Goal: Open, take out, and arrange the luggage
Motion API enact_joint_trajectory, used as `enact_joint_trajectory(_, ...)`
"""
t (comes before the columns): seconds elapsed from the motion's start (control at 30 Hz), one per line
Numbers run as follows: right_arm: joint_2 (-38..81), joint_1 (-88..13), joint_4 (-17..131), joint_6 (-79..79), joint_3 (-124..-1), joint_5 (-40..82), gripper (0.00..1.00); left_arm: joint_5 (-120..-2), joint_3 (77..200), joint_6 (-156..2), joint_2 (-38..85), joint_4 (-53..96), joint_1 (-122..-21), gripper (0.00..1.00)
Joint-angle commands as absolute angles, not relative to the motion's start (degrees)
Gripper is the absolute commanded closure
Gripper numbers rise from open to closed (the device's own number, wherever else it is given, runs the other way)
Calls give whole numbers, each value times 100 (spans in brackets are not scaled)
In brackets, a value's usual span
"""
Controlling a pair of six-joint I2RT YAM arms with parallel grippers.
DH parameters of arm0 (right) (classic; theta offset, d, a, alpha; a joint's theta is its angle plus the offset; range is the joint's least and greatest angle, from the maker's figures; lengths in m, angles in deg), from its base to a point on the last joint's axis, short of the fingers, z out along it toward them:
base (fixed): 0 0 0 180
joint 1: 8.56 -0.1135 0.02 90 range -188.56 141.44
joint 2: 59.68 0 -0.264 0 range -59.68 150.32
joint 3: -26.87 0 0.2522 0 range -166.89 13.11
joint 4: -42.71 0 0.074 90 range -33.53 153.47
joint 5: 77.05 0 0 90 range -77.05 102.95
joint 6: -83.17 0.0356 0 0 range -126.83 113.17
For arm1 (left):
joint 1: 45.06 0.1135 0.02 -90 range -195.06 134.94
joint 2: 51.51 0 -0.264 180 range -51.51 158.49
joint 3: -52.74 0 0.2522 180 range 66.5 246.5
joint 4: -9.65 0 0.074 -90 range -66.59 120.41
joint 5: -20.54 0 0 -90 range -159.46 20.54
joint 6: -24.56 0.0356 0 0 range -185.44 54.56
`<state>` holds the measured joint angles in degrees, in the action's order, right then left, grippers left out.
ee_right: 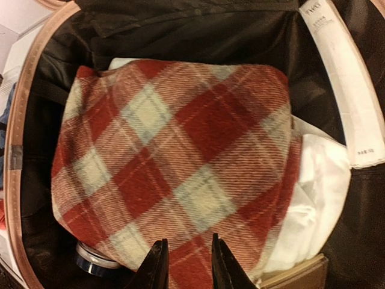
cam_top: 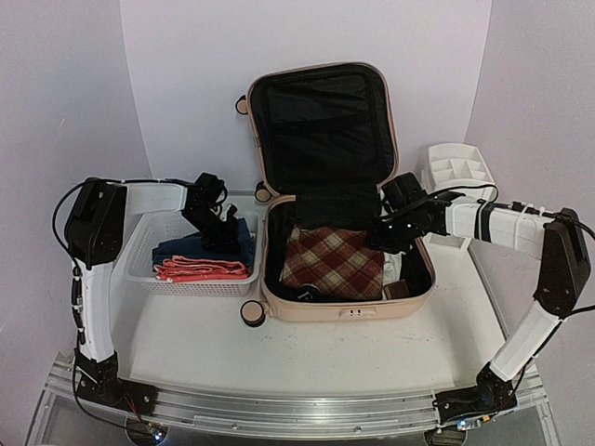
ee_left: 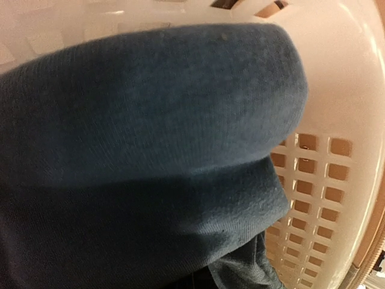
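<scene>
The right pincer (ee_right: 187,250) hangs low over the open case with its two fingers a little apart. Plaid fabric shows in the gap and, as far as I can judge from this close view, nothing is caught between them. Directly under it lies a folded plaid cloth (ee_right: 180,162), red and cream, which covers most of the lower half. Beside the cloth are a white folded textile (ee_right: 322,198), a long white box (ee_right: 352,90) along the wall and a small round jar (ee_right: 93,260). All of this sits in the luggage (cam_top: 316,309), which stands in the middle of the table (cam_top: 307,372) with its lid raised toward the back. The shell looks stiff, smooth and bulky, so the pads would probably slip on its flat faces. The rim of the lower half seems the better place to hold, and the caster wheels may let the case roll when it is pushed. The left pincer (cam_top: 221,228) is closed and reaches into the white mesh basket (ee_left: 313,180) just beside the case, down at a blue knitted garment (ee_left: 138,120). Its fingers are outside its own camera's view, so I cannot tell whether they pinch the knit. What lies under the plaid cloth is hidden.
</scene>
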<state>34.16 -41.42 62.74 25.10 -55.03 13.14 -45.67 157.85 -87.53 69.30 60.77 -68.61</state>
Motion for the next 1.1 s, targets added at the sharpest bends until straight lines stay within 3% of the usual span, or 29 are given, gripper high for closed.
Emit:
enact_joint_trajectory(0.0,3470,-3865,6786,2280,-5558,1617,73,-5030,15542,-8816,6520,6035,-6959,96)
enact_joint_trajectory(0.2,3577,-3587,6892,2266,-5492,1949,65,-5699,15281,-8867,5346,6037,-7131,76)
enact_joint_trajectory(0.4,3739,-3310,6904,2347,-5345,2328,58,-5944,15221,-8991,4686,6032,-7609,65)
enact_joint_trajectory(0.7,4120,-3120,6859,2328,-5336,2556,55,-5983,16027,-9396,5310,6048,-8790,32)
enact_joint_trajectory(1.07,4457,-2998,6579,2445,-5307,2829,58,-5806,16676,-9496,6395,6135,-8892,29)
